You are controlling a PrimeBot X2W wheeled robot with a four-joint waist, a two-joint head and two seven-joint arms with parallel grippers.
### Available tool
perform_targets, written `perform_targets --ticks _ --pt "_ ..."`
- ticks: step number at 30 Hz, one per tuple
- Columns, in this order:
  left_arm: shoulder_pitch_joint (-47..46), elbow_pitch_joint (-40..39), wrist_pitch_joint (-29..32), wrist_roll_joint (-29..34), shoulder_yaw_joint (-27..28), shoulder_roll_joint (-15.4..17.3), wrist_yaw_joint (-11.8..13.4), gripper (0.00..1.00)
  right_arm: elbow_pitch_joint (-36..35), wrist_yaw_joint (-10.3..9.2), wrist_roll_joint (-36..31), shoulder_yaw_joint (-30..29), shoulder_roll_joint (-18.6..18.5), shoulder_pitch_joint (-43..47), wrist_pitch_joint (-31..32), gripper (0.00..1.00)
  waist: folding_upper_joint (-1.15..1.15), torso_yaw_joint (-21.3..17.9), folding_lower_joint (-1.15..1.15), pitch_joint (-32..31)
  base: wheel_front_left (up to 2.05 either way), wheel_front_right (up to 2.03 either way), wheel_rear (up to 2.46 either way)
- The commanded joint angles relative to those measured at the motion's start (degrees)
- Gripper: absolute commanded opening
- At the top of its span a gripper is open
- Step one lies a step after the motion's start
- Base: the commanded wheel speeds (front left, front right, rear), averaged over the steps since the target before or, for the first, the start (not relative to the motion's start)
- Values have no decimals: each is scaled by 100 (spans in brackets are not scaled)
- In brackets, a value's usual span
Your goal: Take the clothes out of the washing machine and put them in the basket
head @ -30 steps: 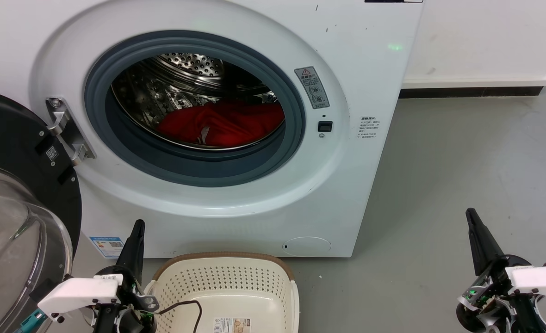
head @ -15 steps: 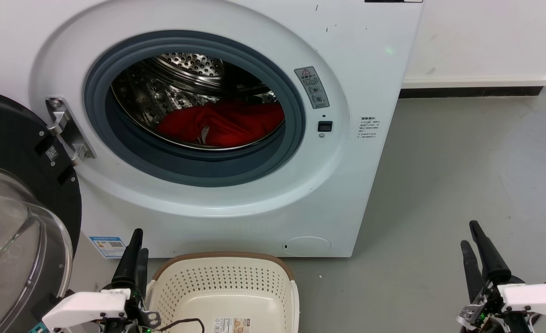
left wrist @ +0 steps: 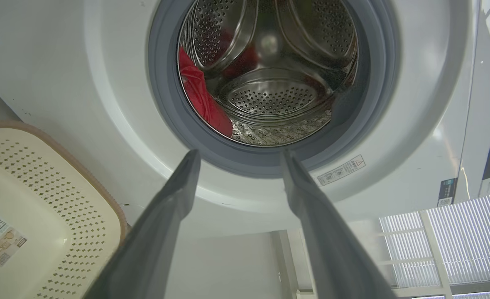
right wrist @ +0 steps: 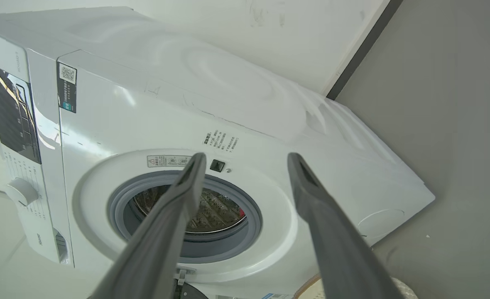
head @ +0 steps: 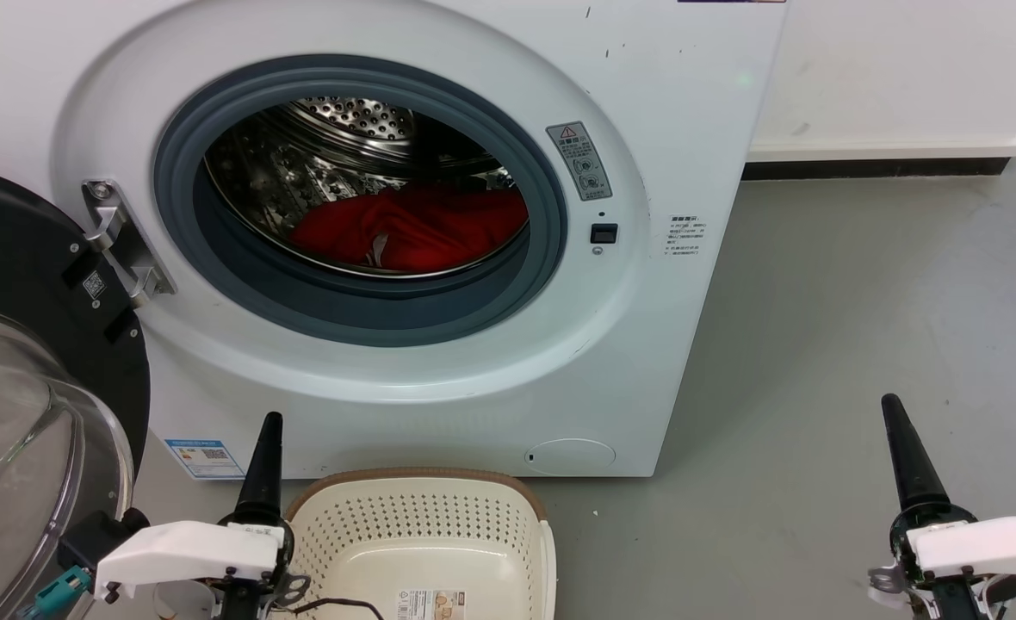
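Note:
The washing machine (head: 646,344) stands with its porthole uncovered. Red clothes (head: 413,228) lie low in the steel drum, a pale strip showing among them; the left wrist view has them (left wrist: 199,95) at the drum's left side. The cream basket (head: 422,534) sits on the floor just before the machine and holds only its paper label. My left gripper (head: 270,424) hangs beside the basket's left rim, below the porthole, open and holding nothing (left wrist: 240,155). My right gripper (head: 889,405) is far to the right over bare floor, open and holding nothing (right wrist: 247,158).
The black-framed glass door (head: 17,405) is swung wide at the left, close to my left arm. A dark cable (head: 344,604) trails into the basket's near edge. Grey floor (head: 861,284) spreads right of the machine to the white wall's skirting (head: 887,155).
Both grippers have turned at the wrist, so each now shows edge-on as a single dark finger. The left tip has shifted slightly right and the right tip has shifted a little right too.

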Motion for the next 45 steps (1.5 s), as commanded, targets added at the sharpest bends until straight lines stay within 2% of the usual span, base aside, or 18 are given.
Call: perform_targets --ticks 1,13,29,39,45 --pt "-52 -143 -61 245 -43 21 54 100 -172 3 -276 15 -22 -17 -54 100 0 0 0 2 0 0 0" --pt "48 -369 -325 1629 -259 34 374 100 -555 5 -1857 134 -22 147 -321 100 0 -4 0 9 0 0 0" --pt "203 -665 -631 2961 -525 169 745 100 -881 7 -3395 239 -23 368 -629 100 0 -2 0 19 0 0 0" --pt "252 -802 -785 3571 -654 201 854 100 -1017 8 -4085 273 -23 458 -776 100 0 2 0 42 0 0 0" --pt "309 -861 -879 3887 -655 195 800 100 -1092 9 -4513 286 -23 524 -874 100 0 6 0 55 0 0 0"
